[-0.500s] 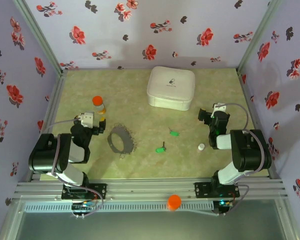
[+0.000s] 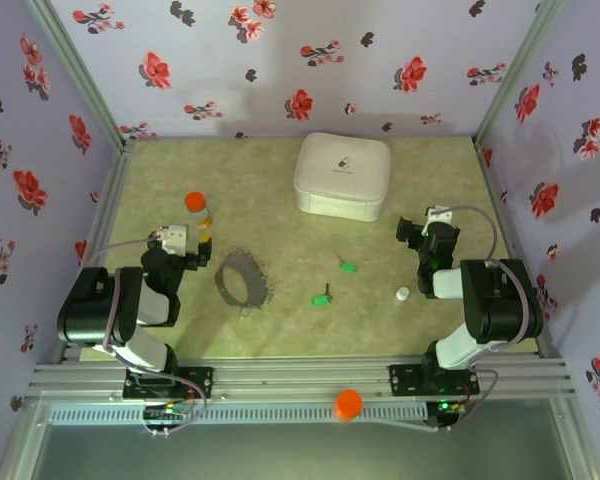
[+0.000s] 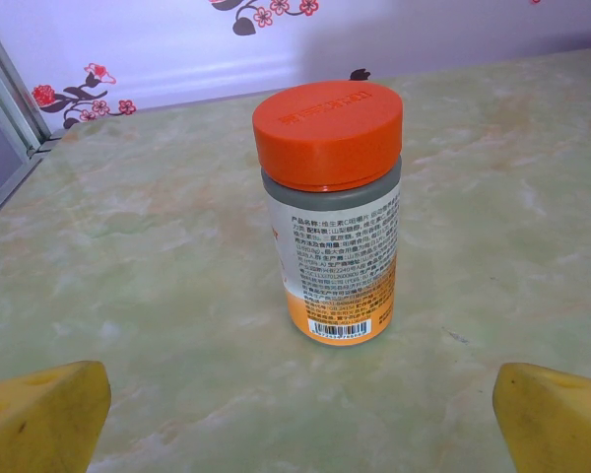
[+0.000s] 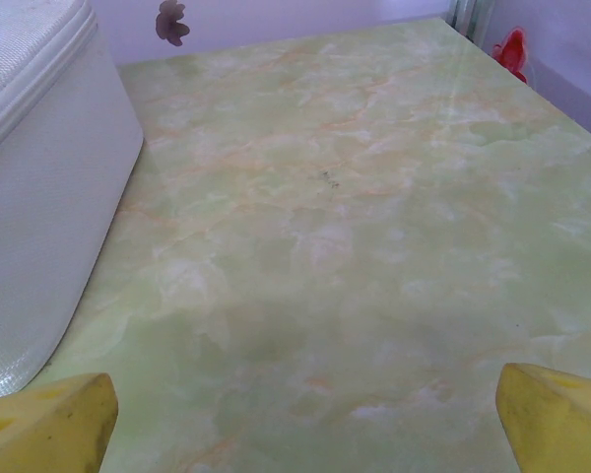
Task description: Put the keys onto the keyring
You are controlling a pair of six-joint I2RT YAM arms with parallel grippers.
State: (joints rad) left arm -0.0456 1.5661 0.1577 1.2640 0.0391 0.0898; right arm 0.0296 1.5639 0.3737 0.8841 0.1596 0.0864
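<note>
On table (image 2: 270, 190) ctr, keyring (image 2: 242, 279), keys (image 2: 323, 296) nearby, apart

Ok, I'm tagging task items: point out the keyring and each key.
Keyring (image 2: 242, 264): top view, far side of the loop.
Far key (image 2: 349, 267): top view, green head.
Near key (image 2: 320, 298): top view, green head.

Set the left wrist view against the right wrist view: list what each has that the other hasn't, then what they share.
Left wrist alone of the two: an orange-capped bottle standing upright on the table, straight ahead between the left fingers. Right wrist alone of the two: a white case along the picture's left edge, ahead of the right fingers. Shared: the green marbled table, the flowered wall at the back, and yellow fingers spread wide in the bottom corners, holding nothing.
</note>
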